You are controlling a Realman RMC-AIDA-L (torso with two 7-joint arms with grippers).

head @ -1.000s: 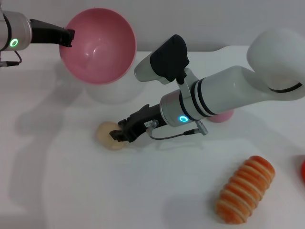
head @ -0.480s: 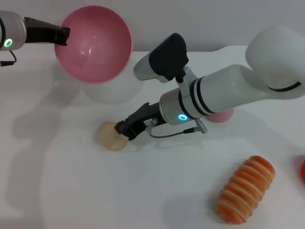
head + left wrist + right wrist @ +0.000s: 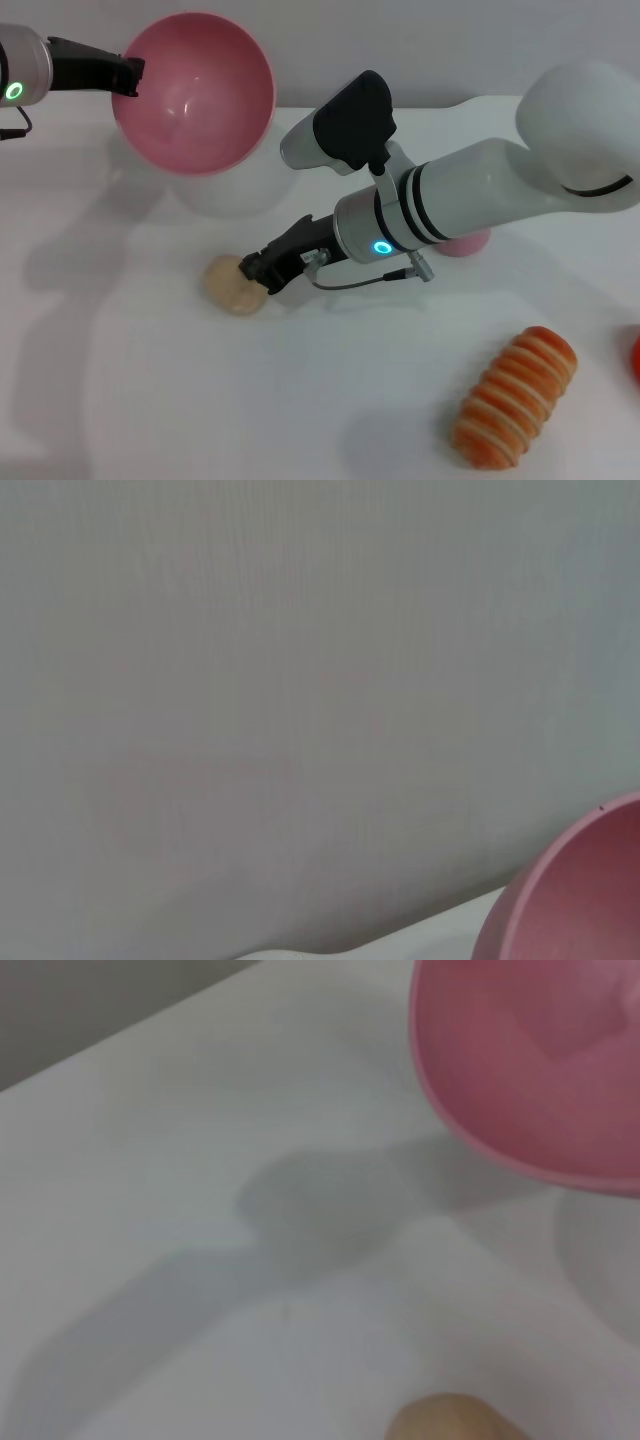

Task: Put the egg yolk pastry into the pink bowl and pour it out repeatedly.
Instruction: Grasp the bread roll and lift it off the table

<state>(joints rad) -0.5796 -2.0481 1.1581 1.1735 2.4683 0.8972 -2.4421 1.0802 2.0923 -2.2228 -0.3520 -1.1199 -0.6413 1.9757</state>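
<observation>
The pink bowl (image 3: 195, 92) hangs tilted above the table's far left, its opening facing me, with my left gripper (image 3: 128, 75) shut on its left rim. Part of its outer wall shows as the pink bowl (image 3: 580, 900) in the left wrist view. The egg yolk pastry (image 3: 230, 284), a pale tan lump, lies on the white table below and in front of the bowl. My right gripper (image 3: 256, 271) rests against the pastry's right side, low over the table. The right wrist view catches the pink bowl (image 3: 530, 1070) and the top of the pastry (image 3: 450, 1418).
An orange-and-cream striped roll (image 3: 515, 397) lies at the near right. A small pink ball (image 3: 466, 243) peeks out behind my right forearm. A red object (image 3: 636, 358) shows at the right edge. A pale round patch (image 3: 232, 192) lies under the bowl.
The left gripper has carried the bowl slightly left and up. My right gripper has closed its jaws at the pastry's right edge. The pastry has stayed in place.
</observation>
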